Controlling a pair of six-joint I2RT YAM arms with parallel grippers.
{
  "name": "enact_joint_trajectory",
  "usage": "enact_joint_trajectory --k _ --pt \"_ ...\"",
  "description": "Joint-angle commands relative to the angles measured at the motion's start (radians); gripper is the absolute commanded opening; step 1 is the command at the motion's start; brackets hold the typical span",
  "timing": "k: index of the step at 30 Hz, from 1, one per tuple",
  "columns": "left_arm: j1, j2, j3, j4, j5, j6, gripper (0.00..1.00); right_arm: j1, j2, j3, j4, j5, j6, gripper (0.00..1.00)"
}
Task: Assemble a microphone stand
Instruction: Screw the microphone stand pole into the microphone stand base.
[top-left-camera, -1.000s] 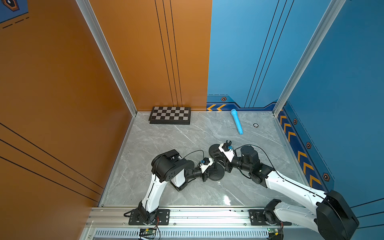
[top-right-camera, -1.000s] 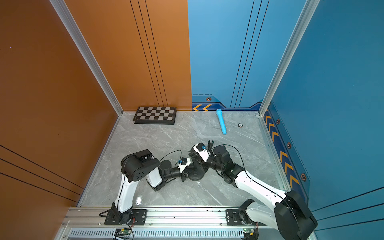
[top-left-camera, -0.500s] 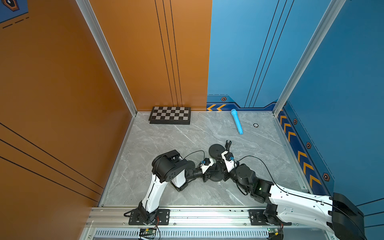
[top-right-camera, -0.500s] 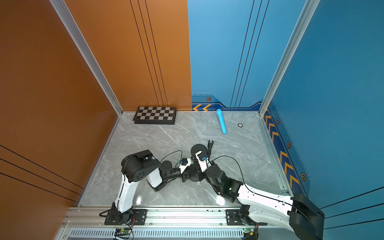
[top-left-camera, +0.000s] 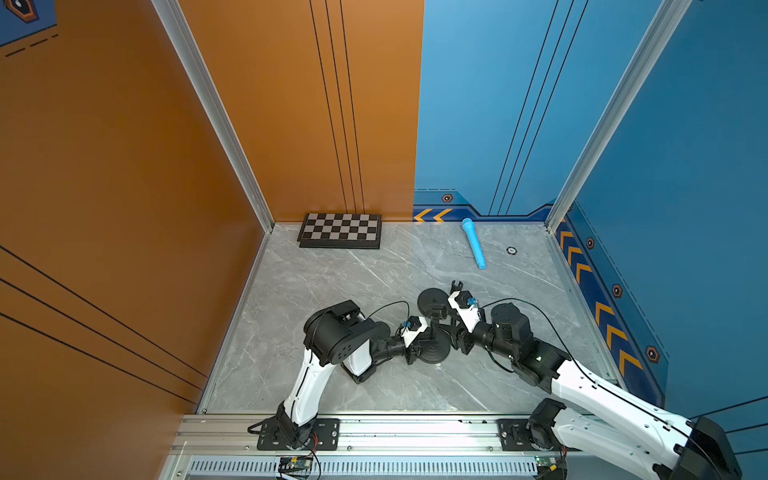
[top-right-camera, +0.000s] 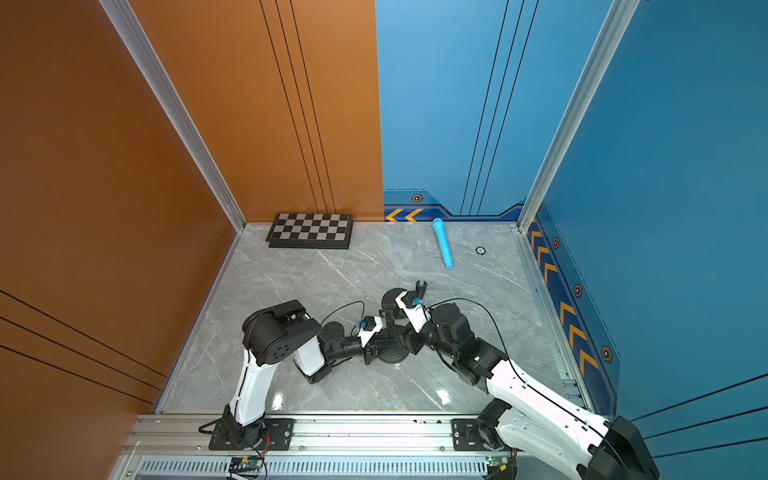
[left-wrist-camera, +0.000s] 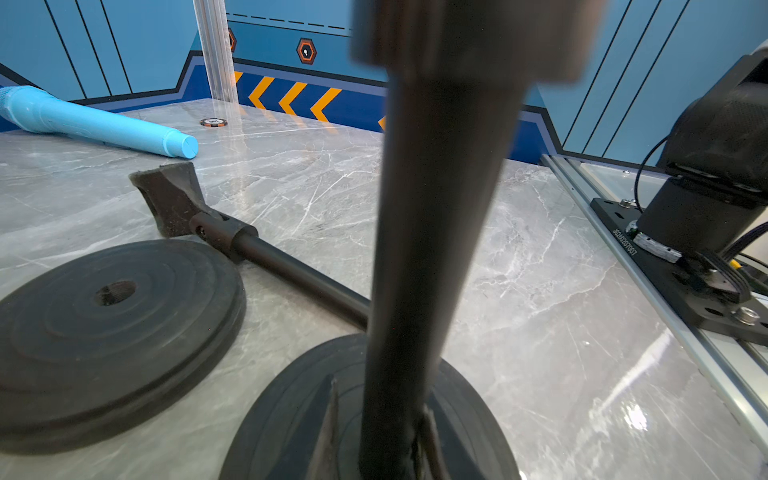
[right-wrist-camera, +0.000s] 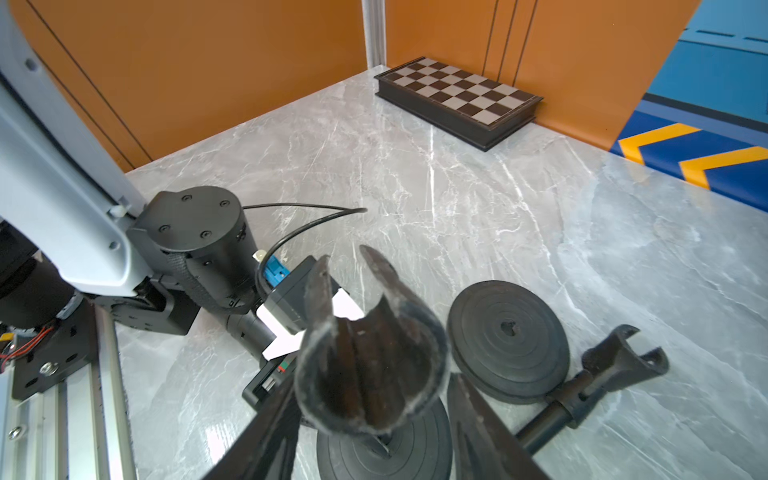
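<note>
A black pole (left-wrist-camera: 436, 249) stands upright in the near round base (top-left-camera: 436, 355), with a cupped mic clip (right-wrist-camera: 370, 374) on top. My left gripper (left-wrist-camera: 378, 432) sits low around the pole, jaws slightly apart with a gap on one side. My right gripper (right-wrist-camera: 374, 440) is open, its fingers (right-wrist-camera: 482, 432) standing either side of the clip. A second round base (top-left-camera: 428, 297) lies just behind, with another pole and clip (left-wrist-camera: 291, 274) lying flat beside it. The blue microphone (top-left-camera: 473, 243) lies near the back wall.
A folded chessboard (top-left-camera: 340, 235) rests against the orange back wall. A small ring (top-left-camera: 511, 250) lies right of the microphone. The aluminium rail (top-left-camera: 415, 432) with both arm mounts runs along the front edge, and walls close in the other sides.
My right gripper has opened off the clip and its arm has shifted above the base. The left jaws have eased slightly around the pole. The bases and microphone have not moved.
</note>
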Motion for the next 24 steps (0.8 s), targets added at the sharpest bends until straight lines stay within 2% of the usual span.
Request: enact_joint_trajectory --k 1,6,10,13,15,17,21,24 --pt "-0.001 0.042 -0.032 -0.196 -0.040 -0.007 0.32 -0.004 0.040 0.029 0.019 -0.055 -0.012 0.55" --pt "-0.004 0.042 -0.031 -0.196 -0.042 -0.005 0.33 -0.004 0.046 -0.023 0.134 0.132 0.076 0.21" --pt "-0.008 0.042 -0.032 -0.196 -0.043 0.000 0.36 0.051 0.034 -0.102 0.209 0.314 0.170 0.10" --pt "-0.011 0.043 -0.032 -0.196 -0.045 0.001 0.36 0.154 0.039 -0.178 0.292 0.488 0.219 0.09" --pt "-0.010 0.041 -0.032 -0.196 -0.046 0.002 0.35 0.218 0.043 -0.199 0.315 0.540 0.216 0.10" --pt "-0.011 0.039 -0.032 -0.196 -0.039 0.004 0.27 0.245 0.039 -0.192 0.286 0.527 0.197 0.13" --pt "-0.013 0.037 -0.038 -0.196 -0.020 0.031 0.06 0.239 -0.037 -0.172 0.176 0.474 0.132 0.20" --pt "-0.011 0.033 -0.045 -0.196 -0.035 0.038 0.04 0.184 -0.137 -0.167 0.093 0.439 0.136 0.29"
